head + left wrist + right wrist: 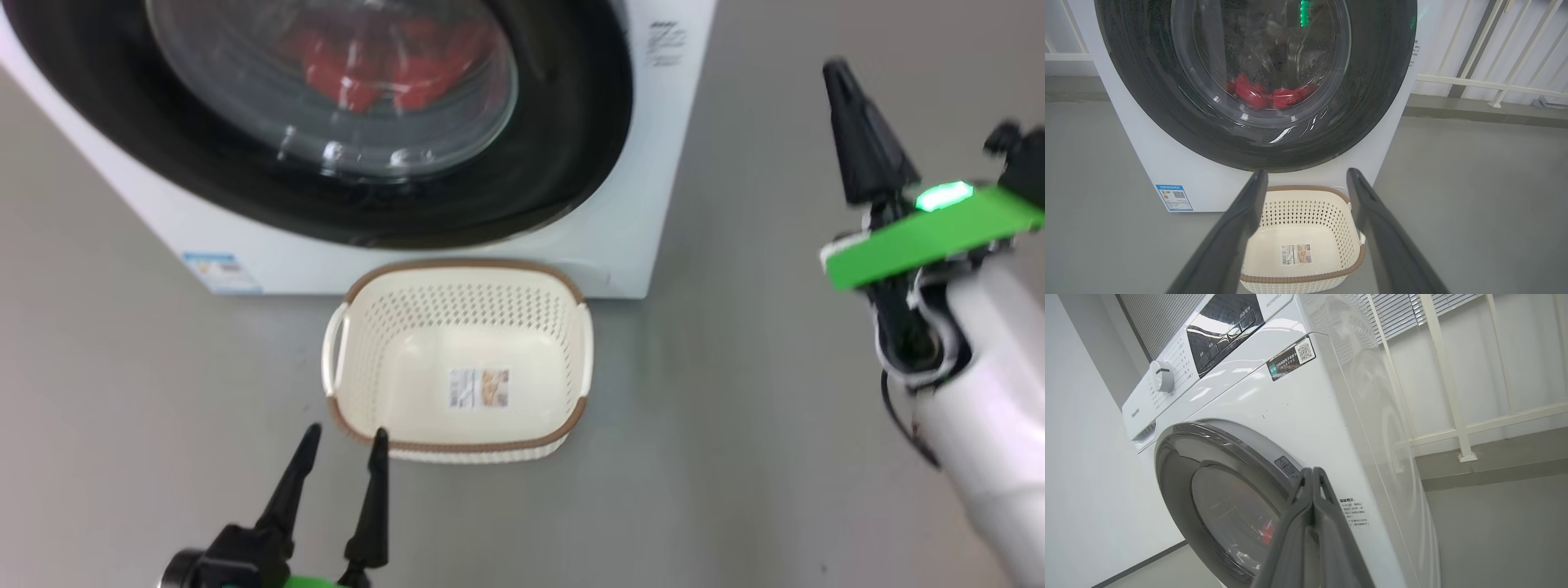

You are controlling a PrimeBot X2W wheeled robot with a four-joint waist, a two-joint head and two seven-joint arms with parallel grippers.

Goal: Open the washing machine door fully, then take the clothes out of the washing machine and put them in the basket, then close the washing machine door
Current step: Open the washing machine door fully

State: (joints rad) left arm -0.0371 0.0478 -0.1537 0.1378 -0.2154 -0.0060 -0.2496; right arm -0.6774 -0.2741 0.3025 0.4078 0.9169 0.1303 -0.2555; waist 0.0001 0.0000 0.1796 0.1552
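The door (563, 139) sits shut against the front of the washing machine (661, 163), so the opening step is not yet done. The clothes (359, 69) lie inside the machine, low in the drum, red behind the door glass. The basket (465, 267) stands on the floor just in front of the machine, below the door, with nothing in it but its paper label.

The coming move turns on the door's right rim. In the head view the right gripper (838, 75) is raised off the machine's right front corner, level with the lower part of the door and clear of it. In its wrist view the right gripper (1312, 473) points along the machine's front at that rim, where the black ring meets the white panel. No handle or recess can be made out there, so the way in for a fingertip is a guess. This arm looks the nearer to that edge.

Its two fingers are pressed flat together into one thin blade, holding nothing and touching nothing, which would suit hooking behind the rim.

The left gripper (346, 433) hangs low before the machine, at the basket's near left corner, fingers (1241, 228) spread wide and empty, aimed at the door's lower part.
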